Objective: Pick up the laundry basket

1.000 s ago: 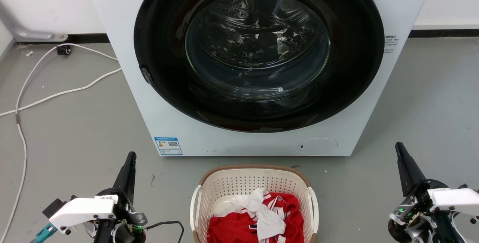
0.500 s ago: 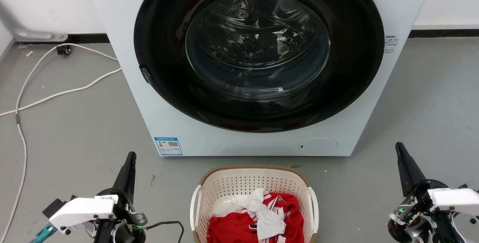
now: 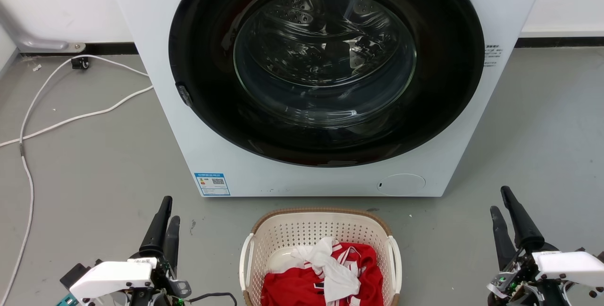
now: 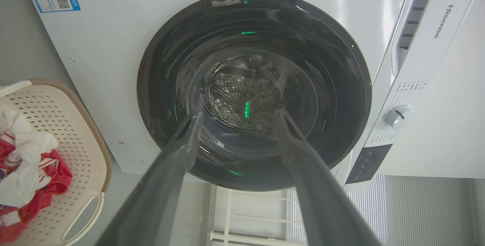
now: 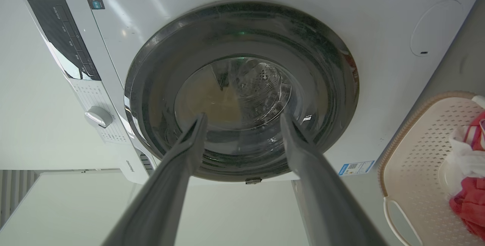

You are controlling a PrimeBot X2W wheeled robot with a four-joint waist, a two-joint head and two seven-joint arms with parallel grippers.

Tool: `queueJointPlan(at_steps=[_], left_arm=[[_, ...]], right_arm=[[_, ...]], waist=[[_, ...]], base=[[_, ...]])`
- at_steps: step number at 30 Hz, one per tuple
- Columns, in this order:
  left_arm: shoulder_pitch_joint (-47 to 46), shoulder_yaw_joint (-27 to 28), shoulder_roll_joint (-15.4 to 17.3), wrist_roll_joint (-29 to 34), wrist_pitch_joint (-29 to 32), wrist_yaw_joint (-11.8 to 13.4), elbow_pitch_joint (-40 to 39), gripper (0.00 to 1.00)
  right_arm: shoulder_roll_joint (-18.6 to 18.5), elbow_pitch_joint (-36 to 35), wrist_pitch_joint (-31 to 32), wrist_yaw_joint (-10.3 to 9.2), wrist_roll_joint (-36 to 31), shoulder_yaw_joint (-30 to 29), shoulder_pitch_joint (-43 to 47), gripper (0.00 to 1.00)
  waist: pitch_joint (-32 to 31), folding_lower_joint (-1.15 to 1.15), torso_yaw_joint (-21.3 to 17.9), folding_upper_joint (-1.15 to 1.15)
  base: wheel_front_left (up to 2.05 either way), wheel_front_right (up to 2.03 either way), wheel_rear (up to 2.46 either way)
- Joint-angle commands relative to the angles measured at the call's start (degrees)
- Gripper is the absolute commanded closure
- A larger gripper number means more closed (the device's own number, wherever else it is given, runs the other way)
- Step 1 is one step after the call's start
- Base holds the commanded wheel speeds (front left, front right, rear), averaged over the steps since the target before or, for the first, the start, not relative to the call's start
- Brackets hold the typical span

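The laundry basket [image 3: 306, 233] sits centred, grippers well clear.
It stands before the washing machine [image 3: 160, 108], near edge cut off; left gripper [image 3: 170, 208] and right gripper [image 3: 499, 198] flank it over open floor [image 3: 94, 164], fingers parted, holding nothing.

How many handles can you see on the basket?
2, both white: left handle and right handle on the sides of the laundry basket; its near end is out of frame.

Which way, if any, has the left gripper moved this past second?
Yes: the left gripper has slipped slightly down the head view, away from the white front-loading washing machine, its jaws parting.
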Motion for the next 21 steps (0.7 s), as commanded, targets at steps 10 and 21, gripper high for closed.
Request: queueJointPlan(at_steps=[10, 21], left_arm=[[0.7, 0.0, 0.2, 2.9, -3.1, -0.1, -2.0, 0.0], [1.9, 3.1, 0.2, 9.8, -5.7, -0.1, -3.0, 0.0]], right_arm=[[-0.2, -2.1, -3.1, 0.01, -4.2, 0.5, 0.8, 0.0], [-0.2, -2.3, -5.7, 0.01, -16.9, -1.1, 1.6, 0.0]], waist=[[-0.1, 0.0, 0.0, 0.0], [-0.6, 0.0, 0.0, 0.0]], base=[[0.0, 0.0, 0.0], [0.0, 0.0, 0.0]])
